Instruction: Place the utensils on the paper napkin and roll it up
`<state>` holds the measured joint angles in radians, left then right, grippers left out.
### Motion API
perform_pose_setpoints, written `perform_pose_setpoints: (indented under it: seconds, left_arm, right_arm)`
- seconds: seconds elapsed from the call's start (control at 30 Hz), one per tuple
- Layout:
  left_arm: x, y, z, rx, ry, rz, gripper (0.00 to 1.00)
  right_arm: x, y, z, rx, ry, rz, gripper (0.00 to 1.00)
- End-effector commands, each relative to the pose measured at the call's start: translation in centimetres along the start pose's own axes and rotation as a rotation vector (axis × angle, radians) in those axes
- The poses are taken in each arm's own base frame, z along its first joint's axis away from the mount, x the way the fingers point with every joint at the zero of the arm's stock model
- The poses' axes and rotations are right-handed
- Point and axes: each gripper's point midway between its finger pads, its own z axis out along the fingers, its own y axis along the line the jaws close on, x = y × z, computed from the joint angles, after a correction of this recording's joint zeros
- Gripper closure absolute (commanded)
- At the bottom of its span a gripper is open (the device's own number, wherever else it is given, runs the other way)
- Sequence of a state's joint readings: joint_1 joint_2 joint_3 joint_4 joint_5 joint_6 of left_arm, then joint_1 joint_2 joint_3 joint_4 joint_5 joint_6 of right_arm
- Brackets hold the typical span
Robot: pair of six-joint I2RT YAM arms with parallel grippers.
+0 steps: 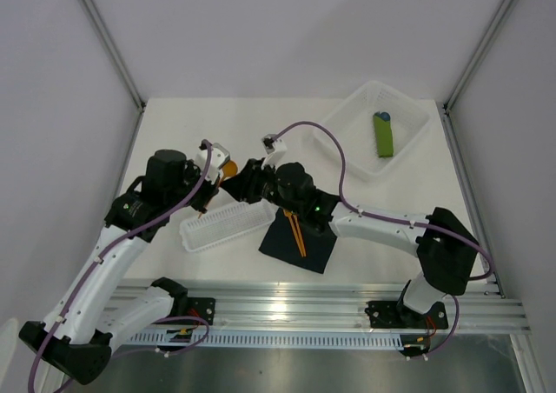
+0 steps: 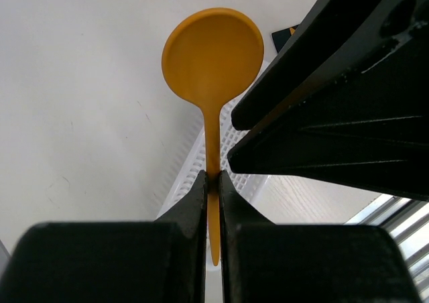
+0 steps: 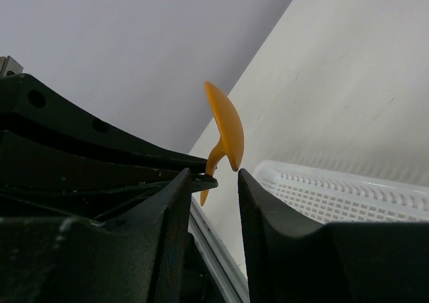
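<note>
Orange round-bowled spoon (image 2: 213, 62), slim straight handle.

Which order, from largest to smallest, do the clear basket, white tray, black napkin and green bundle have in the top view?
1. clear basket
2. black napkin and white tray: about alike; napkin partly hidden
3. green bundle

White worktop (image 1: 243, 123), plain pale grey walls (image 1: 287, 28) on three sides, metal corner posts (image 1: 104, 36), silver rail (image 1: 304, 310) along near edge, even light.
</note>
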<state>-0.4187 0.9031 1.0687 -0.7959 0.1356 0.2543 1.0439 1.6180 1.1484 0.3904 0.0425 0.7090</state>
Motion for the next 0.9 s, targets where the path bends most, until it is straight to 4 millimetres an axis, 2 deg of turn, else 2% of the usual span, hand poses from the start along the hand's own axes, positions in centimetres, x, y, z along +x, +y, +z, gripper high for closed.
perform_pose_setpoints:
  seconds: [0.0,0.2,0.33,0.4,0.57,0.7,0.77,0.8,0.87]
  left_arm:
    - [-1.6,0.3,-0.6,-0.01,-0.054,-0.013,0.99]
    - [-1.7,-0.3,-0.7,0.02,-0.061,-0.015,0.99]
    - [-1.6,-0.6,-0.7,0.036,-0.059,-0.011,0.99]
    - [-1.4,-1.0,-0.6,0.057,-0.055,-0.005,0.99]
    - [-0.3,-1.6,-0.2,0.09,-0.026,0.005,0.99]
    - [-0.1,-1.8,-0.4,0.109,-0.022,0.033,0.99]
    - [0.2,-2.6,-0.8,0.156,-0.001,0.049,0.86]
    - [0.3,-2.7,-0.9,0.162,0.006,0.057,0.71]
    - [0.3,-2.9,-1.7,0.178,0.01,0.074,0.53]
  right_arm:
    - [-1.6,1.7,0.7,-0.045,-0.073,0.056,0.63]
    - [-1.5,1.3,1.7,-0.032,-0.07,0.079,0.68]
    - [-1.5,1.3,2.1,-0.047,-0.068,0.097,0.78]
    - [-1.7,1.1,2.2,-0.057,-0.068,0.1,0.8]
    - [-1.3,1.5,2.0,-0.135,-0.036,0.073,0.99]
    - [-1.2,1.2,1.4,-0.161,-0.026,0.036,1.0]
    - [-1.1,0.9,0.9,-0.17,-0.006,0.01,1.0]
    - [-1.3,0.9,0.5,-0.177,-0.008,-0.015,1.0]
    - [-1.8,0.8,-0.5,-0.191,0.0,-0.07,1.0]
